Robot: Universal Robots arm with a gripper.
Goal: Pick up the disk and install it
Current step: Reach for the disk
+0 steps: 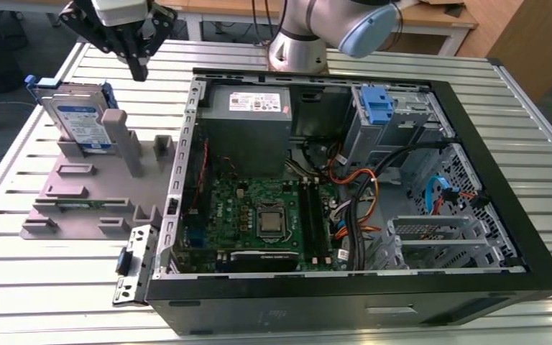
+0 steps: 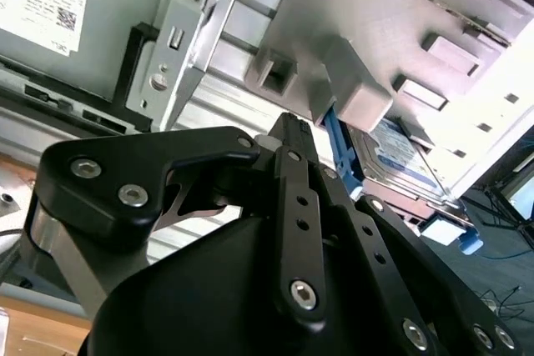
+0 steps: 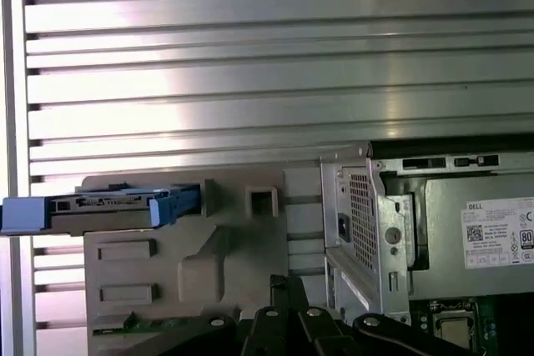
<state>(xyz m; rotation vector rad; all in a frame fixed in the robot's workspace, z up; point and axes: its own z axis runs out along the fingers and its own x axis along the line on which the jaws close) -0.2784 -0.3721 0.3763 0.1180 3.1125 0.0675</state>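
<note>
Disk (image 1: 80, 118) is not yet gripped. The hand (image 1: 140, 70) is held above the desk (image 1: 26, 287), its fingers drawn narrow together with nothing between them, as is seen in the exterior view and in the second wrist view (image 2: 288, 127). Just below and beside it, toward the exterior view's left, the disk is seen standing on edge in a slot of the grey holder (image 1: 75, 194), its blue side rails showing; it is apart from the fingers. Further out, toward the exterior view's right, the open computer case (image 1: 353, 302) lies on the desk, with the power-supply box (image 1: 247, 118) and a blue clip (image 1: 376, 108) at the drive bay inside. The task is judged to be at its start: neither the pickup nor the installing into the case is done.
</note>
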